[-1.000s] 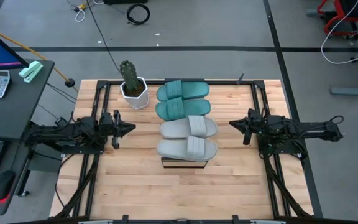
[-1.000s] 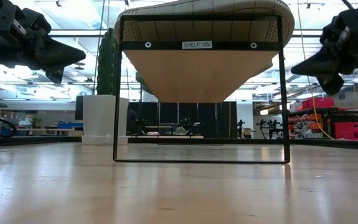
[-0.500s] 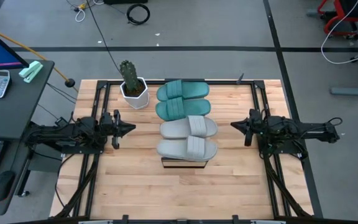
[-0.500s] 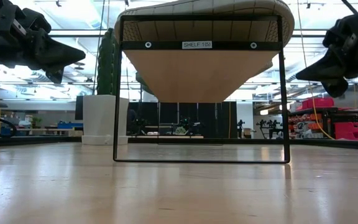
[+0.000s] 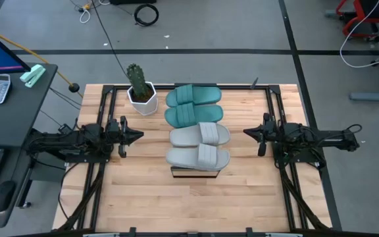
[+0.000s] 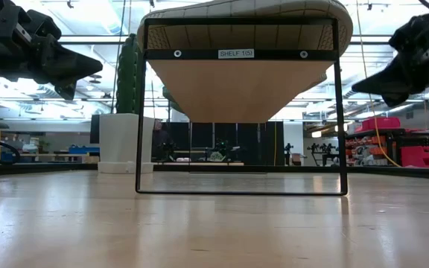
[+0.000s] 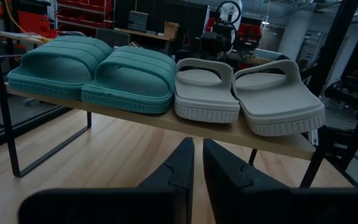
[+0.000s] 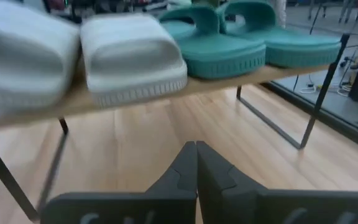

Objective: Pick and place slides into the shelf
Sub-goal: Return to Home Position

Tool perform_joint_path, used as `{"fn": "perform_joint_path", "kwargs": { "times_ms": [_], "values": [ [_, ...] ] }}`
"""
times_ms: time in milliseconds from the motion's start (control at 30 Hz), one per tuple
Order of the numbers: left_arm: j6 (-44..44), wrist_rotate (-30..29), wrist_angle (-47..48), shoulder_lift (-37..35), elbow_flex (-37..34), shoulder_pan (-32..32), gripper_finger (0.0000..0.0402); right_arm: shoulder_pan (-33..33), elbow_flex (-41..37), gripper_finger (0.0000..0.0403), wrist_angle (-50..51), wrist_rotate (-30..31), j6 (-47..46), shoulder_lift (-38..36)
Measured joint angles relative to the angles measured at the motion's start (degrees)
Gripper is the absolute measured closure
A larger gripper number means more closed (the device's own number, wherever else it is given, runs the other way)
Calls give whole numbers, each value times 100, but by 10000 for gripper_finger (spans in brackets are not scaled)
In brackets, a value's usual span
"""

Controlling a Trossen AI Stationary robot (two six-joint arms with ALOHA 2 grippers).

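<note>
- You have all four slides (image 5: 197, 129) lined up on the shelf (image 5: 194, 173).
- Your left end effector (image 5: 137, 136) and right end effector (image 5: 247, 131) flank it, both with fingers together and holding nothing.

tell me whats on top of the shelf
The shelf carries two teal slides and two grey slides, side by side. The board under their soles is covered.

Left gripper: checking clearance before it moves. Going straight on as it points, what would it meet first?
Likely the shelf edge, just below the grey slide next to the teal slides; height is uncertain.
</note>
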State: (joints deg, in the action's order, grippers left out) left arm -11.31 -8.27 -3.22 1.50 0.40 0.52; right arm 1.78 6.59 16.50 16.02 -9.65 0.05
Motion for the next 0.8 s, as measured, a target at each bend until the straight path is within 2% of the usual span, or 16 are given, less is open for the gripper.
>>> {"fn": "perform_joint_path", "kwargs": {
  "times_ms": [467,800],
  "values": [
    [-1,0,0,-2,-2,0,376,7,-74,396,19,25,883,164],
    [1,0,0,-2,-2,0,366,9,-74,380,25,36,924,363]
  ]
}}
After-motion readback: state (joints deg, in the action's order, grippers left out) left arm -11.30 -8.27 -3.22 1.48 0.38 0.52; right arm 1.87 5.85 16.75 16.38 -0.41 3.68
